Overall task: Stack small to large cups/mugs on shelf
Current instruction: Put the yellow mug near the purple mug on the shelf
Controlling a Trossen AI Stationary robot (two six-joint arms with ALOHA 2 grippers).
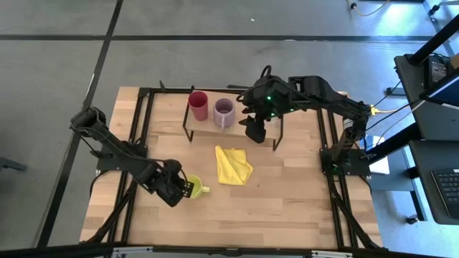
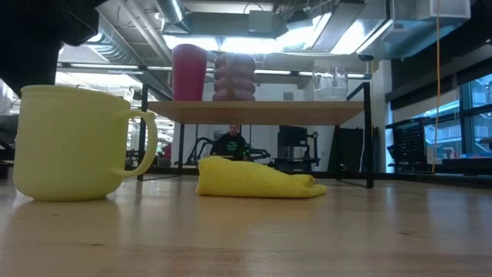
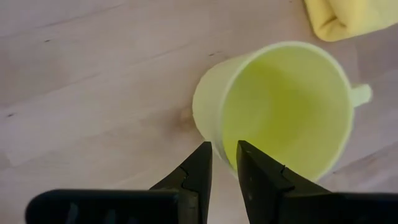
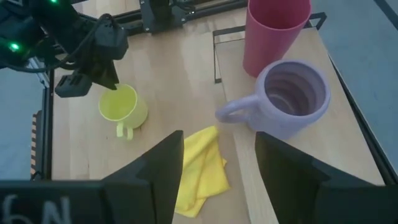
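Observation:
The yellow-green mug (image 1: 192, 188) (image 3: 280, 106) stands upright on the table near its front left, handle (image 1: 206, 189) toward the right. My left gripper (image 1: 178, 190) (image 3: 222, 155) points down over the mug's left rim. It is narrowly open, with one finger over the outside and one over the inside. On the shelf (image 1: 204, 130) (image 2: 254, 111) stand the red tumbler (image 1: 198, 105) (image 4: 273, 34), the purple mug (image 1: 224, 112) (image 4: 289, 99) and the clear glass (image 2: 329, 83). My right gripper (image 1: 256, 129) (image 4: 217, 168) hangs open above the shelf's right part, hiding the glass in the high view. My left gripper comes at the mug from above, its fingertips (image 3: 204, 155) standing on either side of the rim (image 3: 217, 146) opposite the handle. Whether they touch the rim I cannot tell. The mug rests on its base on the table.
A folded yellow cloth (image 1: 233, 165) (image 2: 254, 181) lies on the table between the mug and the shelf. The shelf's black legs (image 2: 370, 138) stand behind it. Black frame rails (image 1: 136, 143) run along the table's sides.

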